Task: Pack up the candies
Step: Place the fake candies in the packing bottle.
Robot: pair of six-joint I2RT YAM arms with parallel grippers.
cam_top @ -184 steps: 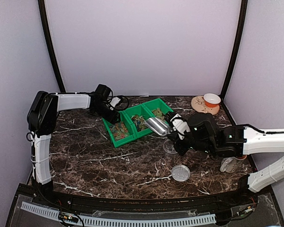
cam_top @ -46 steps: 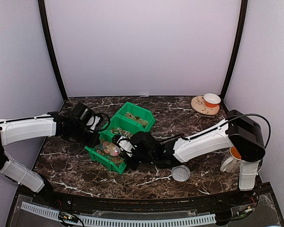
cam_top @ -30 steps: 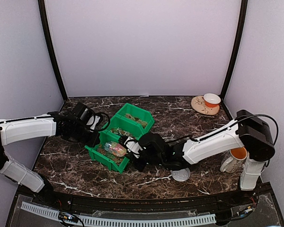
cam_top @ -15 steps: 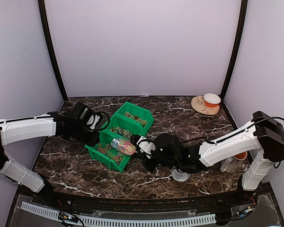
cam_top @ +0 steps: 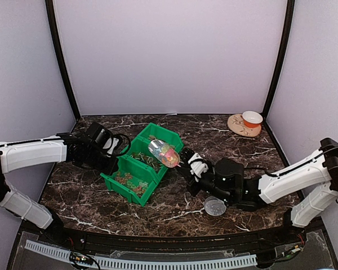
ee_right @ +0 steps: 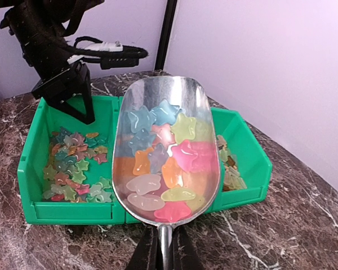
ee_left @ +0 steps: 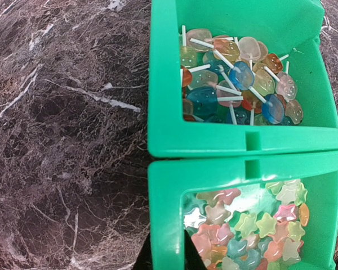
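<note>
— What's just changed?
— The right arm has pulled back toward three o'clock across the table [cam_top: 101,197]. The scoop [cam_top: 164,152] it carries has come up out of the near compartment of the green bins [cam_top: 127,192], where it sat low a moment ago. Now it hangs above them, loaded.
— So the scooping is done?
— I'd say so. The carry and the pour are what's left. A round lid [cam_top: 215,206] lies on the table at five o'clock from the right pincer [cam_top: 188,166], but I can't make out what gets filled.
— And the grips?
— The right pincer is clamped on the scoop's handle. The left pincer [cam_top: 112,163] is closed over the bins' wall on their nine o'clock side, steadying them.
— Where are the candies?
— A heap of star-shaped candies [ee_right: 168,160] sits in the scoop, at ten o'clock from the right pincer, just past its tips. More lie in the bins below.
</note>
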